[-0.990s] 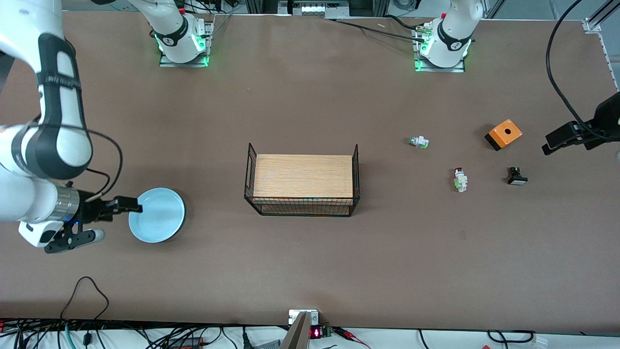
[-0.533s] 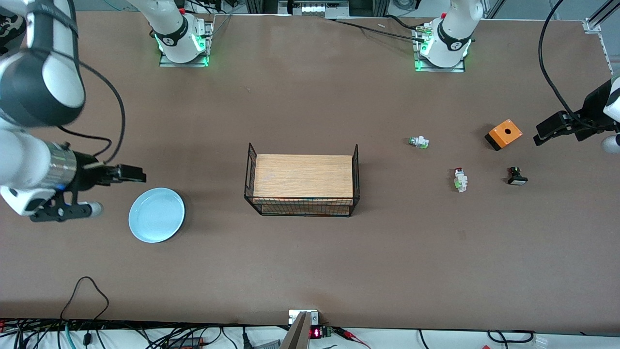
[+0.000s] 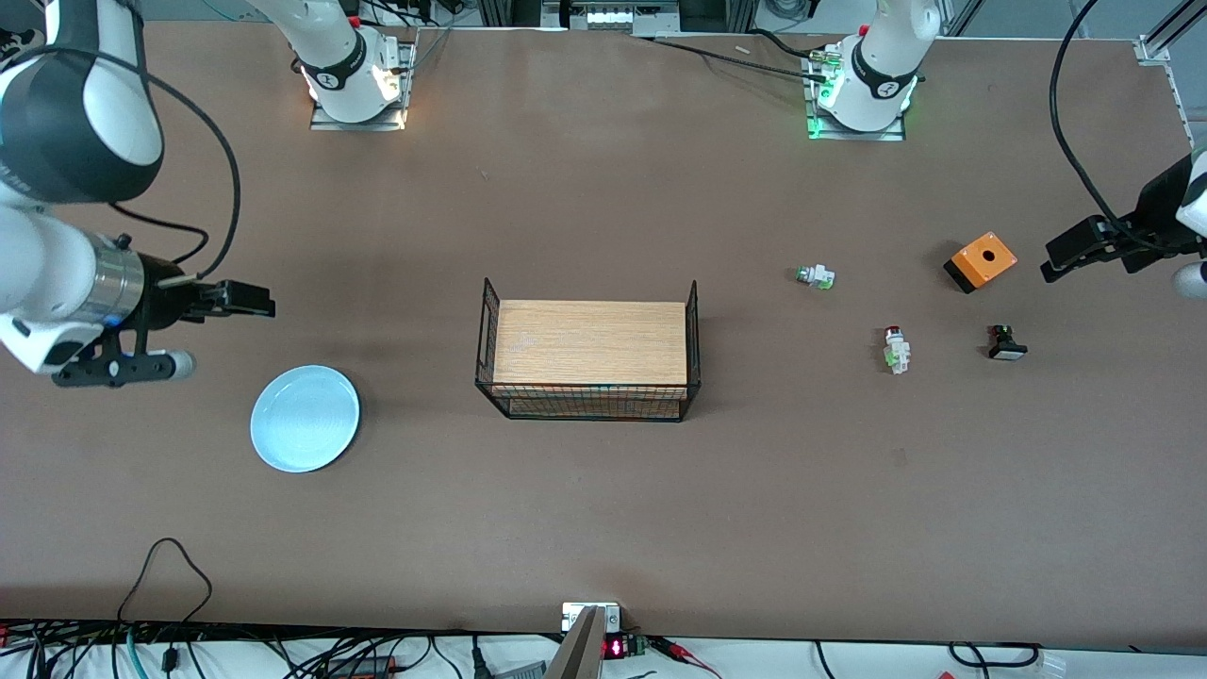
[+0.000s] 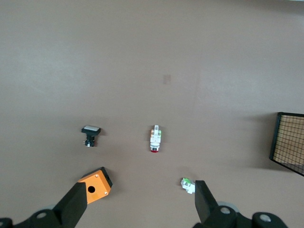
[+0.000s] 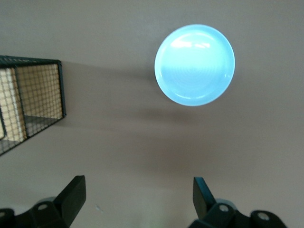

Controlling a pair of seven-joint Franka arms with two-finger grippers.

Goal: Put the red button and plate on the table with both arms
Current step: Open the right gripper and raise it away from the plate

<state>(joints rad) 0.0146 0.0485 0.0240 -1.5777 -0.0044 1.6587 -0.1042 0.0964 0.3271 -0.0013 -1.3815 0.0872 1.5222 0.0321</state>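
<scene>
Below my right gripper (image 5: 135, 199), which hangs in the air over bare counter (image 3: 585, 509) at the right arm's end, the fingers (image 5: 71, 192) stand wide apart with nothing between them. The plate (image 3: 305, 418) lies flat on the counter near this gripper, clear of it and untouched, at a spot closer to the front camera than the patch I hang over; in the right wrist view the plate (image 5: 194, 65) shows whole, pale blue and unobstructed. Between the two arms' ends stands the wire basket (image 3: 589, 358) with its wooden floor, well apart from the plate. My left gripper (image 4: 137, 204) hangs at the left arm's end of the counter, its fingers (image 4: 76, 202) likewise spread wide and holding nothing. The orange box (image 3: 981, 261) lies nearest to this gripper, just beside the patch beneath it. The red button (image 3: 895, 350) rests on the counter well apart from the left gripper, toward the basket, lying on its side with its red cap pointing away from the front camera; the left wrist view shows it (image 4: 155, 138) alone on bare surface. The black button (image 3: 1006, 343) sits between the red button and the counter's edge at the left arm's end, near the orange box. The green-capped switch (image 3: 815, 276) lies apart from the rest, closer to the basket.
</scene>
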